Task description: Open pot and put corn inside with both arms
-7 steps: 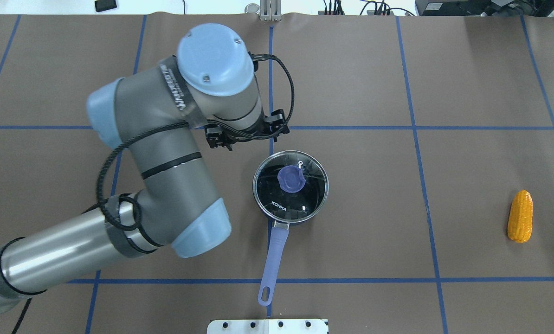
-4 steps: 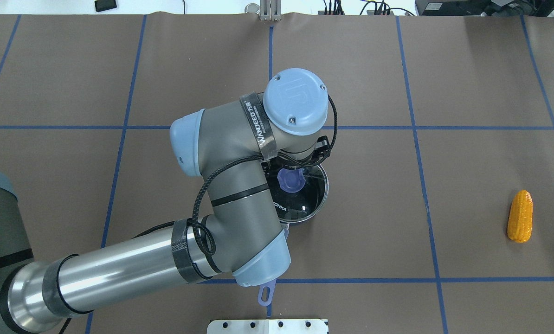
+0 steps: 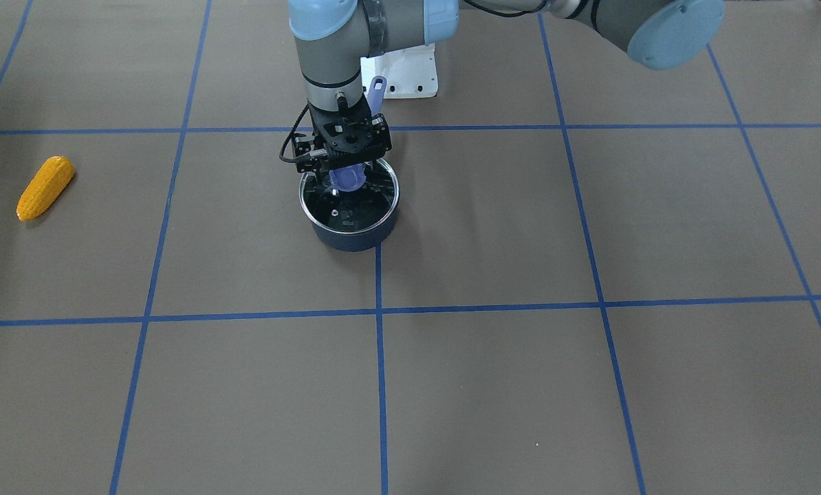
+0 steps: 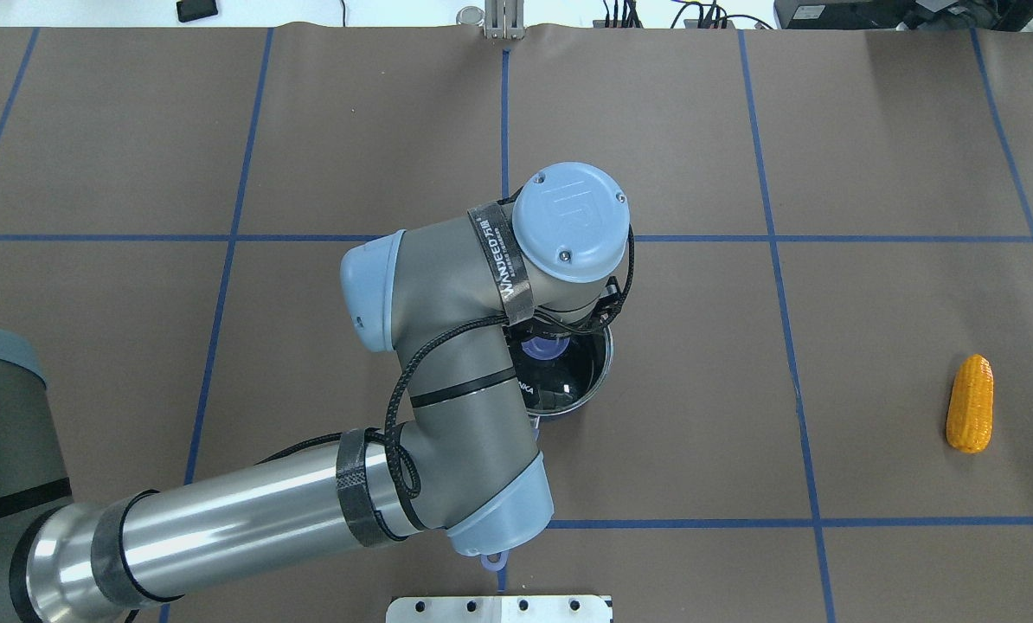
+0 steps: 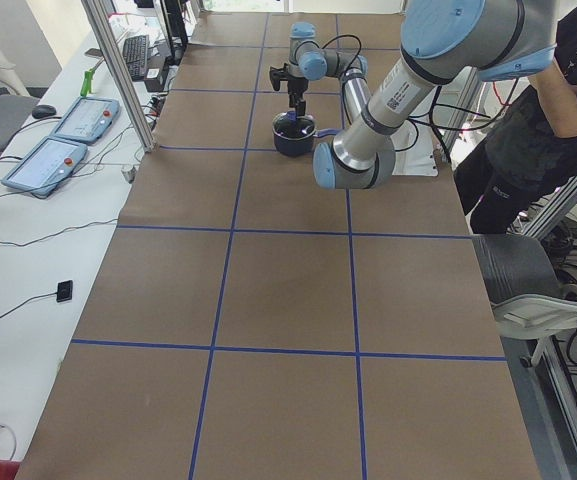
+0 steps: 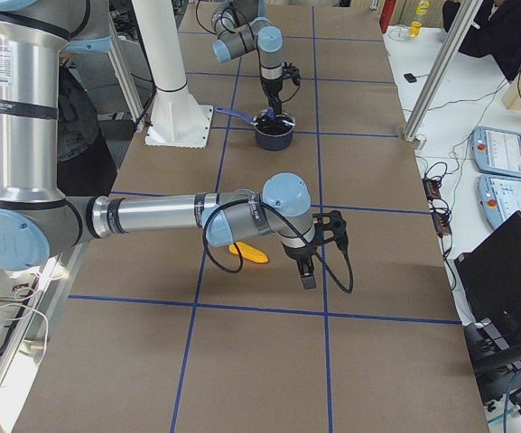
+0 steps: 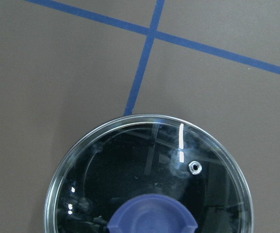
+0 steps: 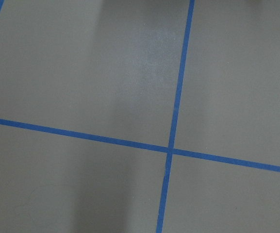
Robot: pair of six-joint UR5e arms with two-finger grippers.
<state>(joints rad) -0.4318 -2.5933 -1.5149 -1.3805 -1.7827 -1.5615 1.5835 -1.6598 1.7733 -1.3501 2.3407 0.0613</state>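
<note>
Since the first earlier overhead frame, the left arm (image 4: pixel 447 346) has been swung from beside the pot (image 3: pixel 352 237) to above it, so that most of the glass lid (image 7: pixel 130 174) and the handle (image 3: pixel 376 89) are now covered in the overhead view. Since the second, it has been shifted a little further. The left gripper (image 3: pixel 346 172) is held over the lid with its fingers on either side of the purple knob (image 7: pixel 152 213); whether the knob is pinched cannot be told. The lid is still seated on the pot, which stands near the middle of the table (image 4: pixel 828 130), towards the robot's edge. The corn (image 4: pixel 970 403) has not been moved: it lies near the right edge, well apart from the pot. The right gripper (image 6: pixel 307 278) is held above the table close to the corn; its fingers' state cannot be told.
</note>
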